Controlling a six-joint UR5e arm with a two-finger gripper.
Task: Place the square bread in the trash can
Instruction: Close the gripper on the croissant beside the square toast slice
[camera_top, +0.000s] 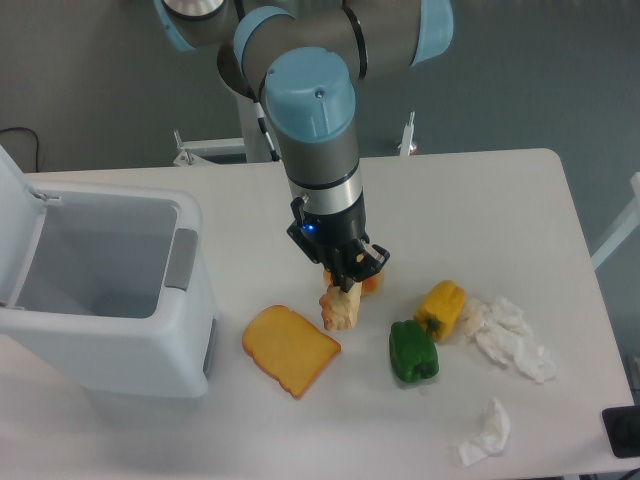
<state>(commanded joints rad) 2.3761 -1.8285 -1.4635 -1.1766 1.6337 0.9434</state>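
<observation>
Just right of bread (290, 349), gripper (345, 280) hovers.

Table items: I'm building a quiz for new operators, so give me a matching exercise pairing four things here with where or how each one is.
Things:
1. square bread
2. trash can
3. green pepper
4. crumpled tissue

States:
A. lid open, at the table's left
B. beside the yellow pepper
C. flat on the table, not gripped
D. alone near the front right edge

Pairs: 1-C, 2-A, 3-B, 4-D
</observation>
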